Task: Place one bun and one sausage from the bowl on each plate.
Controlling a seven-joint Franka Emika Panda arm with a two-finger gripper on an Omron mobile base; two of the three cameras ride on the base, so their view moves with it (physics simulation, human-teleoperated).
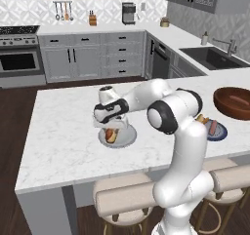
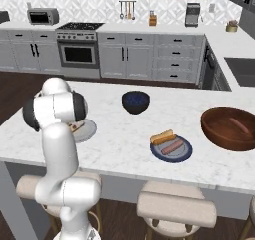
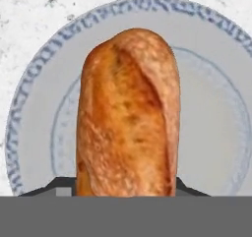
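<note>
Island counter [image 1: 58, 131]: white marble, carries all task items. Arm reaches fwd-left over it, w/ hand low above grey plate.

Bowl [image 2: 230, 128]: reddish-brown, far right of counter, well apart from gripper; one sausage [image 2: 240, 126] visible inside.

Blue plate [image 2: 172, 149]: near bowl, already loaded w/ bun + sausage side by side. Judged complete.

Grey plate [image 3: 216, 133]: directly below hand, near centre of hand view. In left base view it sits just under wrist [image 1: 117, 137].

Bun [image 3: 129, 113]: gripped at its near end; jaws closed on it, fingertips barely visible either side at bottom of hand view. Long axis runs straight out along gripper [image 3: 127, 189] direction, across plate centre. Whether bun touches plate or hangs just above: cannot tell.

Key relation: target lies straight below held bun, so next move is judged a short lowering + release, no sideways shift reqd. Afterward, the sausage lies to the right, in bowl.
</note>
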